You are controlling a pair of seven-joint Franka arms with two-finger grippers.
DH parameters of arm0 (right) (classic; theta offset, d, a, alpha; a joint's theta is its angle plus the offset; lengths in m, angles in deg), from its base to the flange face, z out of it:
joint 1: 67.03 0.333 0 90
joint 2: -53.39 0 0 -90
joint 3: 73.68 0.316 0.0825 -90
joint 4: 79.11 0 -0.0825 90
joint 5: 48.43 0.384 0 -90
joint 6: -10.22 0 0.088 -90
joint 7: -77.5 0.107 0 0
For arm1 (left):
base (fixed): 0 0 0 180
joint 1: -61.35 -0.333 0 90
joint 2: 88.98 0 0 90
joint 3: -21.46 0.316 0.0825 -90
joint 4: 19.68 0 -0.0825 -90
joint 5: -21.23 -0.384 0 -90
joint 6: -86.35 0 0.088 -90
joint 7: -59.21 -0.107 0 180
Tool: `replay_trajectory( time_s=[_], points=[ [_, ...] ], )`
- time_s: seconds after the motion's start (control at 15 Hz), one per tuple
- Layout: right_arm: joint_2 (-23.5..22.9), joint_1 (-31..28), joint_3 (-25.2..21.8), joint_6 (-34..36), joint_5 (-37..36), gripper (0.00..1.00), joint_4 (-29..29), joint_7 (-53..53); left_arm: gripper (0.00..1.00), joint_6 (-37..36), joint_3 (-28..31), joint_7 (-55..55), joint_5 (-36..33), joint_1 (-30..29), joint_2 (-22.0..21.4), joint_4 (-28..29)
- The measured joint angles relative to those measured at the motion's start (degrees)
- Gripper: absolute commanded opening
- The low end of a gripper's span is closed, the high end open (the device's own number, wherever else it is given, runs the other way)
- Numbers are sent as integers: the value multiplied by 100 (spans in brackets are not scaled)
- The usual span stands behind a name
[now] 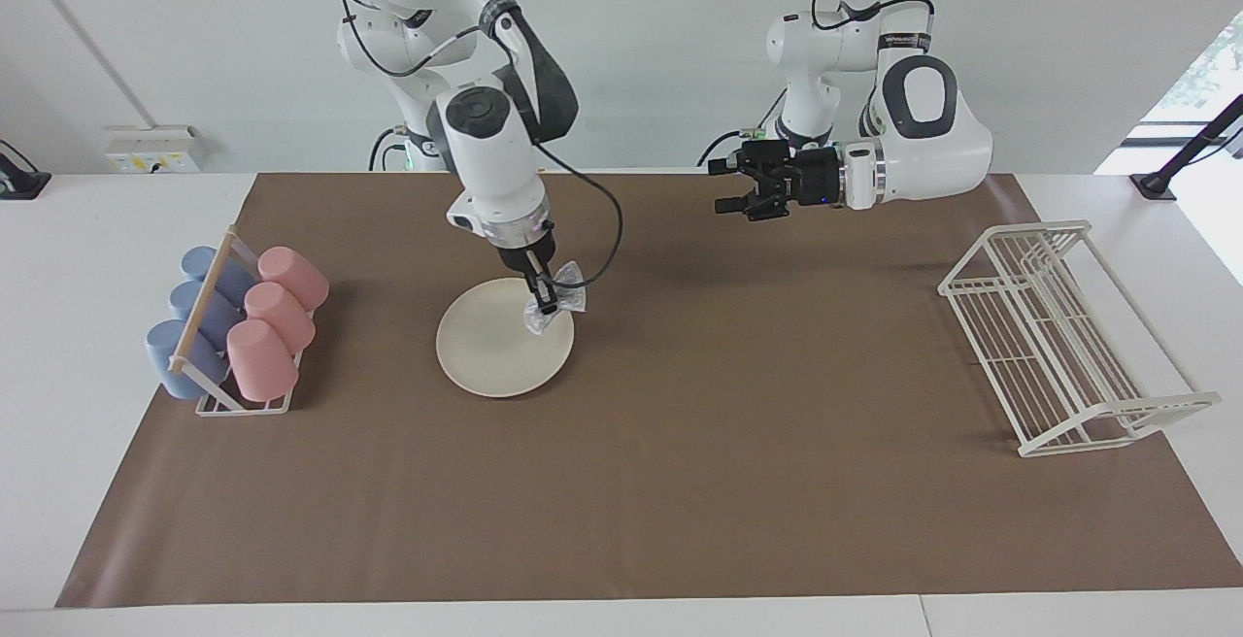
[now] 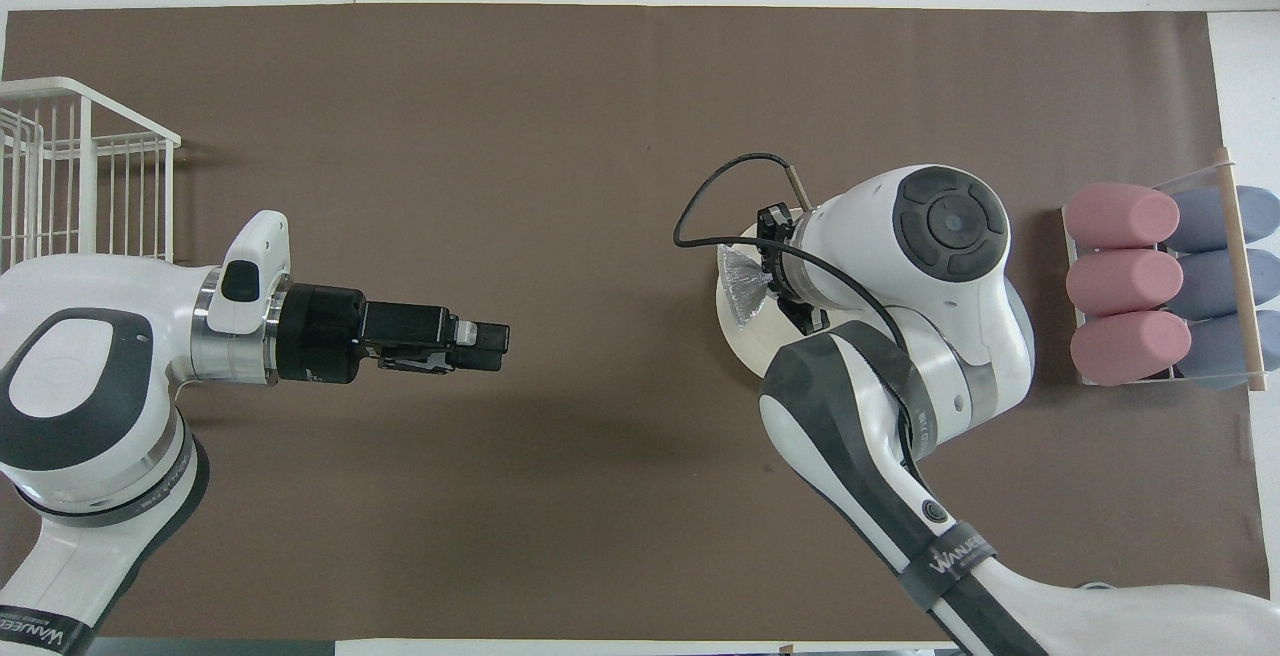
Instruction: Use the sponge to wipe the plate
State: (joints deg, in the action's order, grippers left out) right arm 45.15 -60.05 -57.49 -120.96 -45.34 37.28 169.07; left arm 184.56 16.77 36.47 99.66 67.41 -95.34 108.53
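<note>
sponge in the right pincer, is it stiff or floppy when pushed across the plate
Likely floppy: the sponge bunches and wrinkles where the right pincer pinches it, flaring out to either side. It probably weighs little, since a small pinch holds it. Pressed on the plate, it should flatten and drag rather than slide stiffly.

Crumpled silvery sponge [image 1: 552,308] over flat cream plate [image 1: 490,351] on brown mat

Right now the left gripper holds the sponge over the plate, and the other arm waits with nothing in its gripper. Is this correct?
Not quite. The arms are swapped: it is the right gripper that holds the sponge over the plate, and the left gripper waits with nothing in it, over the mat. The facing view shows this.
</note>
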Motion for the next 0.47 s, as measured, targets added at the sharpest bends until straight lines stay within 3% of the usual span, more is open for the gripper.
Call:
replay_trajectory(
  time_s=[0.47],
  points=[
    [54,164,67,-1166,0,0,1137,-17,100,1,64,548,-1966,-419,-268,-210]
  ],
)
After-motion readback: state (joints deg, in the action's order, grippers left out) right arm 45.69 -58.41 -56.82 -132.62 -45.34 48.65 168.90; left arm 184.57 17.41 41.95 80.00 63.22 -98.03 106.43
